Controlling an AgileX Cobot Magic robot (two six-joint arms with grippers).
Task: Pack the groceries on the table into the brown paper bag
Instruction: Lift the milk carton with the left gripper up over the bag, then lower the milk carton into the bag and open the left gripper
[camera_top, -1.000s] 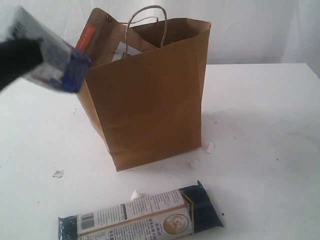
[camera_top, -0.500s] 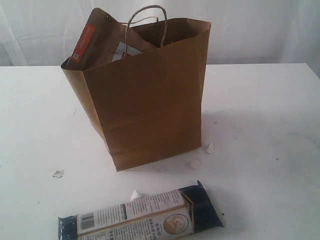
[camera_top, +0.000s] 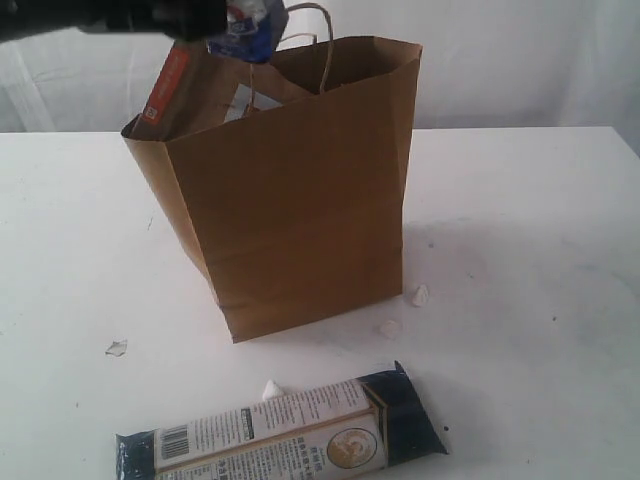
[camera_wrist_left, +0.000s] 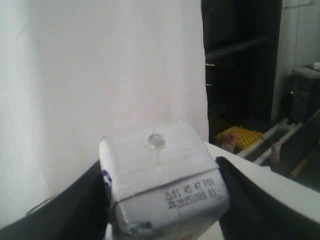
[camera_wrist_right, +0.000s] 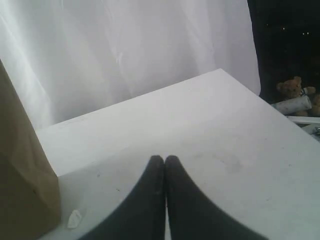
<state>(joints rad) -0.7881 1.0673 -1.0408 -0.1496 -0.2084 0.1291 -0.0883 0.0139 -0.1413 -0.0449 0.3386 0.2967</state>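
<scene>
The brown paper bag stands upright mid-table with its mouth open; its edge also shows in the right wrist view as the bag. A brown pouch with a red label pokes out at the bag's left rim. My left gripper hangs above the bag's left rim, shut on the small white-blue carton. The left wrist view has the carton pinched between both dark fingers. The long blue-white packet lies flat near the table's front edge. My right gripper is shut and empty over the table.
Small white crumpled scraps lie by the bag's front right corner, another scrap at the left, one scrap next to the bag in the right wrist view. A white curtain hangs behind the table.
The left gripper with the carton rose from the left of the bag, left the view, and now reaches in from the top left above the bag's rim. Bag and packet have not moved.
</scene>
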